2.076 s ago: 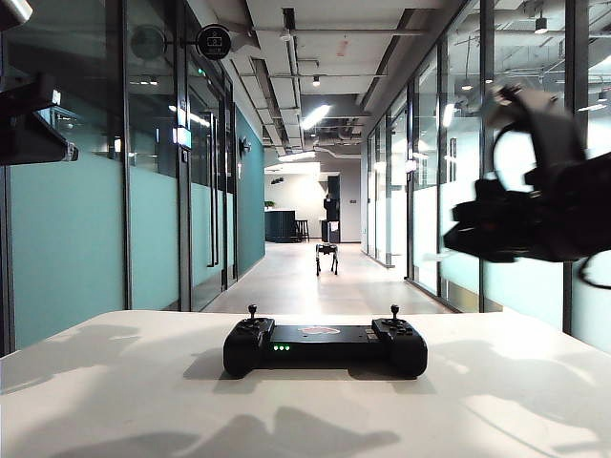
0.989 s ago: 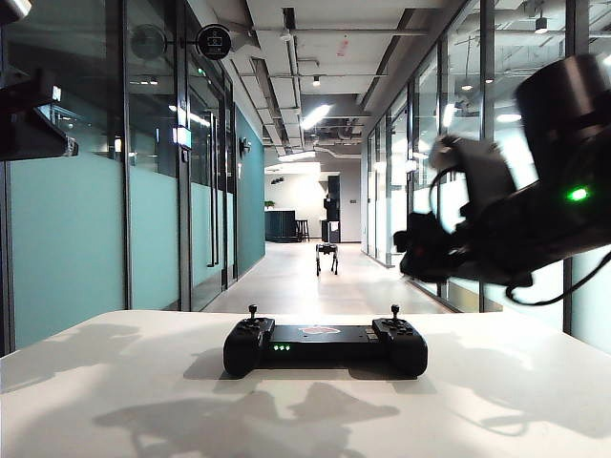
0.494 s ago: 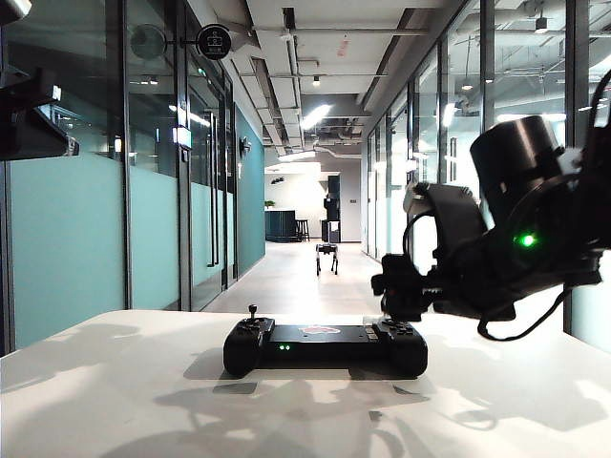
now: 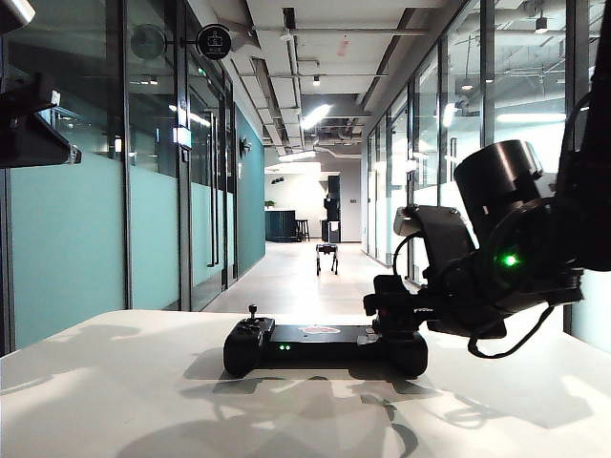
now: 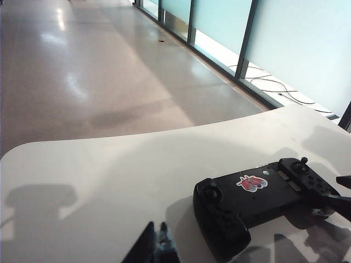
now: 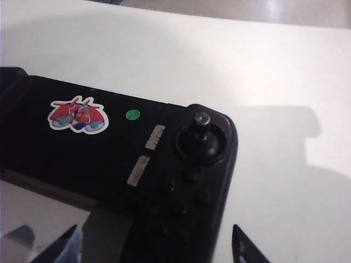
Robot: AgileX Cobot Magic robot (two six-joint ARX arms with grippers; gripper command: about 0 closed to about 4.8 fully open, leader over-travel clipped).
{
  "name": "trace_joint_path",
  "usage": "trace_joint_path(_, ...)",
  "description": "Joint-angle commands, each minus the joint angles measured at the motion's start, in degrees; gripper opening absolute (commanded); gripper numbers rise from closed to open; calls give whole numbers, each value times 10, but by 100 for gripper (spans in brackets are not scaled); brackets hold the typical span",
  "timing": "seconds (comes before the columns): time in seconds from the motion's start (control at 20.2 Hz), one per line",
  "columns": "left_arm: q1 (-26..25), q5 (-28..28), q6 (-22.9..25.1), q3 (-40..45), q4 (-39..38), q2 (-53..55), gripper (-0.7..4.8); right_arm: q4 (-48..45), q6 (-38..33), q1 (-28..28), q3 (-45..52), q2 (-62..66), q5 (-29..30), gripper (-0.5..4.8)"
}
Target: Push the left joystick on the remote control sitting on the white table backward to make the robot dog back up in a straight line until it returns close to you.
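Observation:
The black remote control (image 4: 325, 345) lies on the white table (image 4: 115, 401). Its left joystick (image 4: 252, 311) stands upright and untouched, also seen in the left wrist view as the left joystick (image 5: 210, 188). My right gripper (image 6: 155, 249) is open and straddles the controller's right lobe, whose twin stick (image 6: 201, 123) lies ahead of it. In the exterior view the right gripper (image 4: 389, 307) hides that lobe's stick. My left gripper (image 5: 156, 236) is shut and empty, hovering over the table short of the remote control (image 5: 258, 200). The robot dog (image 4: 326, 256) stands far down the corridor.
Glass walls line the corridor on both sides beyond the table's far edge (image 5: 137, 137). The left arm (image 4: 29, 134) hangs high at the left of the exterior view. Cables (image 5: 274, 87) lie on the floor by the glass.
My right arm has swung down and leftward from high on the right until its gripper sits over the controller's right lobe. The left arm, the controller and the robot dog have stayed put.

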State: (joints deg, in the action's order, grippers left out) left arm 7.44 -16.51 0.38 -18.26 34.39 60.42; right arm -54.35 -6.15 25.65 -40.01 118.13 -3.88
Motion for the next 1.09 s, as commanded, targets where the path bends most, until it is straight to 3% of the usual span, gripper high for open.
trace_joint_path(0.05,0,-4,0,-2,3,-1,-5,19,-1,1,-10,4,-1,347)
trace_joint_path(1.09,0,-4,0,-2,4,-1,-5,61,-1,0,-57,26,-3,346)
